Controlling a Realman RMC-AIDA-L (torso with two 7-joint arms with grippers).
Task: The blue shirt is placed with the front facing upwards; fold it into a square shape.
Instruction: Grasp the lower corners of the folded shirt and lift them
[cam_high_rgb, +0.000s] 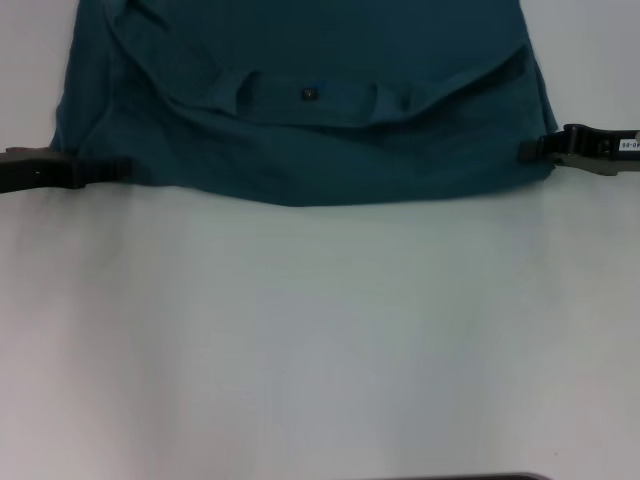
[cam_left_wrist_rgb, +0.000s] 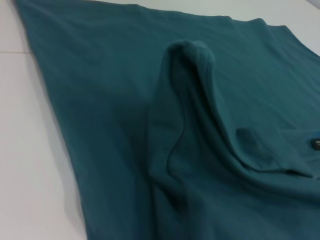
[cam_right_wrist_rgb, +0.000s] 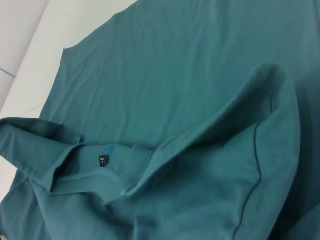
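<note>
The blue shirt (cam_high_rgb: 300, 150) lies across the far part of the white table (cam_high_rgb: 320, 330), its collar with a small black neck label (cam_high_rgb: 307, 93) turned toward me on top of the fold. My left gripper (cam_high_rgb: 118, 168) grips the shirt's near left corner. My right gripper (cam_high_rgb: 526, 150) grips the near right corner. The near edge sags between them. In the left wrist view a sleeve fold (cam_left_wrist_rgb: 192, 70) bunches upward. The collar and the label (cam_right_wrist_rgb: 102, 161) appear in the right wrist view beside a raised sleeve (cam_right_wrist_rgb: 260, 130). Lettering shows on my right gripper's label.
White tabletop stretches from the shirt's near edge to the front of the head view. A thin dark strip (cam_high_rgb: 500, 477) shows at the bottom edge there.
</note>
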